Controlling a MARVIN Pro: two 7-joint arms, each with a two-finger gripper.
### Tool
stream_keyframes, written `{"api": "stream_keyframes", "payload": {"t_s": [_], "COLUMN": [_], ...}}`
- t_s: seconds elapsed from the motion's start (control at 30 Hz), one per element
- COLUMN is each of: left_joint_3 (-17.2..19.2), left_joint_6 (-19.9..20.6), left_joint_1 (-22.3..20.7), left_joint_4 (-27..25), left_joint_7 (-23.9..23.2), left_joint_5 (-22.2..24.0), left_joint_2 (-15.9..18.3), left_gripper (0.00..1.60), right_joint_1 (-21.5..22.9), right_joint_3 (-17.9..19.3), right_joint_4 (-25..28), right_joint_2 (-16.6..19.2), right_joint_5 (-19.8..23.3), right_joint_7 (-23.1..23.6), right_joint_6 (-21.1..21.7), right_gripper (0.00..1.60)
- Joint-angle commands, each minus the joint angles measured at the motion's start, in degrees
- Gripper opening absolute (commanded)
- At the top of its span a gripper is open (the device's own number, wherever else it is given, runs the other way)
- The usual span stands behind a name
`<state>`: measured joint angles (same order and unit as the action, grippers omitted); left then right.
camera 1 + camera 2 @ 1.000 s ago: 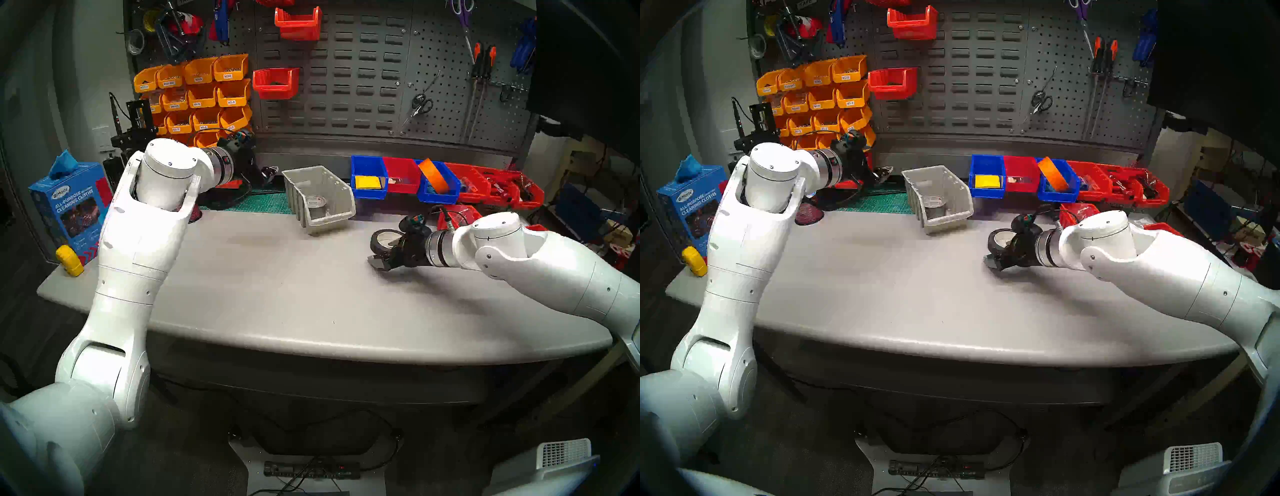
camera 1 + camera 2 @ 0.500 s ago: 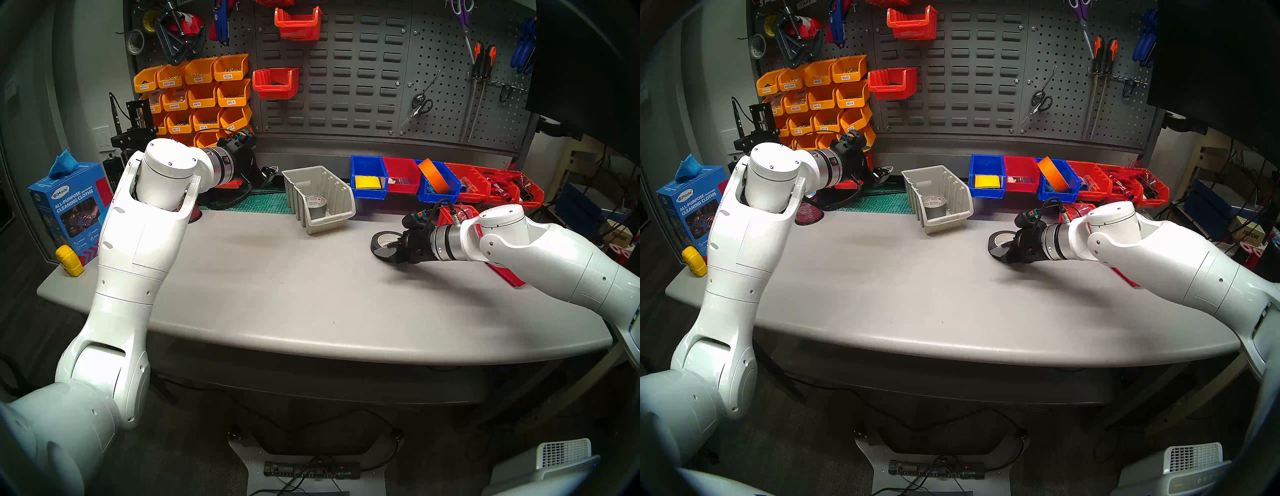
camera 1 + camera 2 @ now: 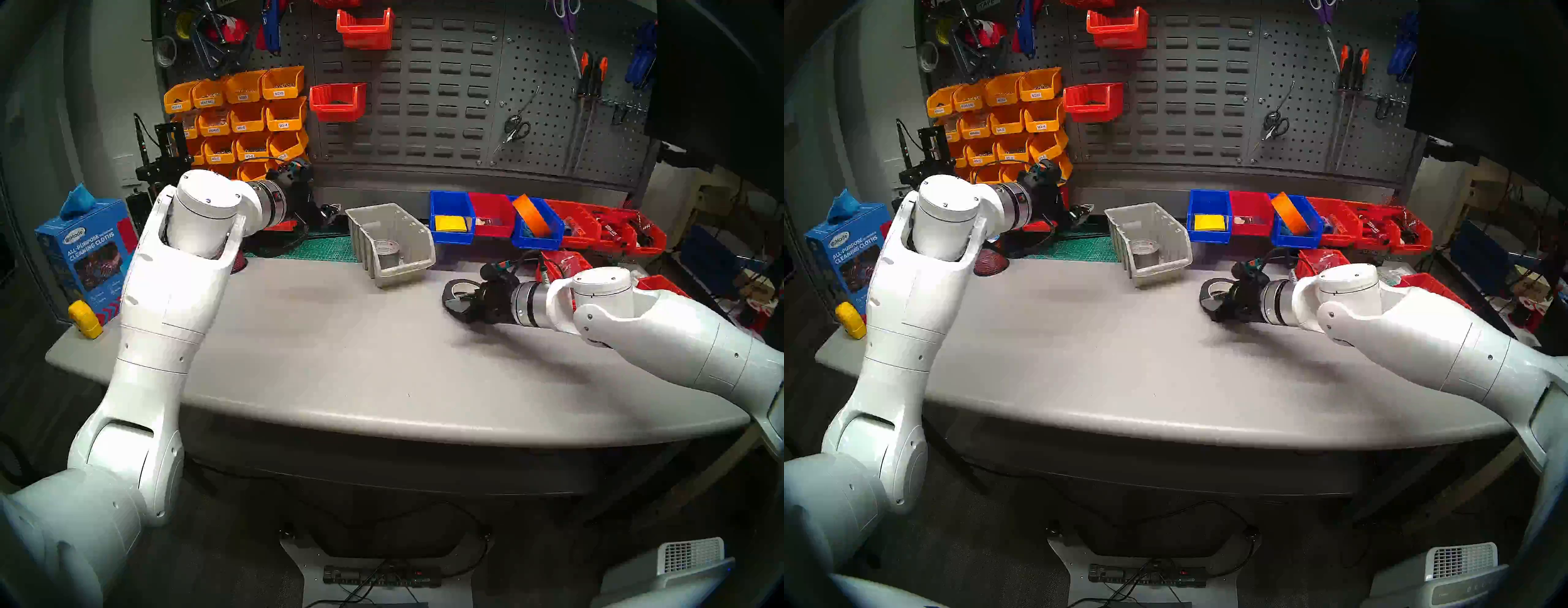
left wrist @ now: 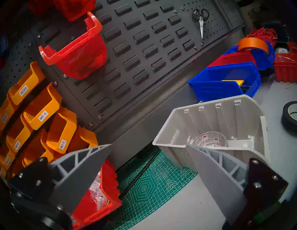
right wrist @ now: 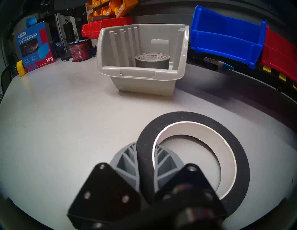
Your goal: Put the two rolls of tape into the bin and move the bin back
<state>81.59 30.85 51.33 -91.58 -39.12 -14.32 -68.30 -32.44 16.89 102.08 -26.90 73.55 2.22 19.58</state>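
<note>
The right gripper [image 5: 145,162] is pinching the black roll of tape [image 5: 237,154], with one finger inside the white hole and one finger outside, closed tight on the black ring. The roll is just right of the middle of the table [image 3: 339,361], toward the back edge, and it looks flat or only a little tipped; I cannot tell if it has left the table yet. The silver-grey roll [image 5: 151,61] is already inside the beige-grey bin [image 5: 139,74], which sits near the middle of the back edge, turned a bit crooked. The left gripper [image 4: 149,162] waits by the back left part of the table, just beside the bin, with its fingers spread wide and holding nothing. To do this step well, I think the right arm should lift the black roll straight up first, high enough to clear the bin's wall. Then it should carry the roll to the left and toward the back, over the open top. The roll is wide (almost as wide as the bin looks), so it may need to go in tilted or on top of the silver one. Let go only when it is well inside, so it does not catch on the rim and fall out.
</note>
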Motion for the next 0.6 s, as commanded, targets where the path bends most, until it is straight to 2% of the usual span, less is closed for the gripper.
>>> {"api": "stream_keyframes", "payload": {"t_s": [0.0,0.3,0.57], "left_joint_3": [0.3,0.3,0.3], "left_joint_6": [0.0,0.0,0.0], "left_joint_1": [-0.7,-0.7,-0.7], "left_joint_4": [-0.6,-0.6,-0.6], "left_joint_7": [0.1,0.1,0.1], "left_joint_5": [0.0,0.0,0.0], "left_joint_2": [0.1,0.1,0.1], "left_gripper": [1.60,1.60,1.60], "right_joint_1": [2.3,5.1,7.5], "right_joint_3": [1.6,3.0,3.6], "right_joint_4": [3.8,5.1,4.5], "right_joint_2": [1.0,0.3,-2.4], "right_joint_5": [-0.6,-1.0,-2.6], "right_joint_7": [-2.4,-3.4,-2.9], "right_joint_6": [1.2,4.2,7.1], "right_gripper": [0.00,0.00,0.00]}}
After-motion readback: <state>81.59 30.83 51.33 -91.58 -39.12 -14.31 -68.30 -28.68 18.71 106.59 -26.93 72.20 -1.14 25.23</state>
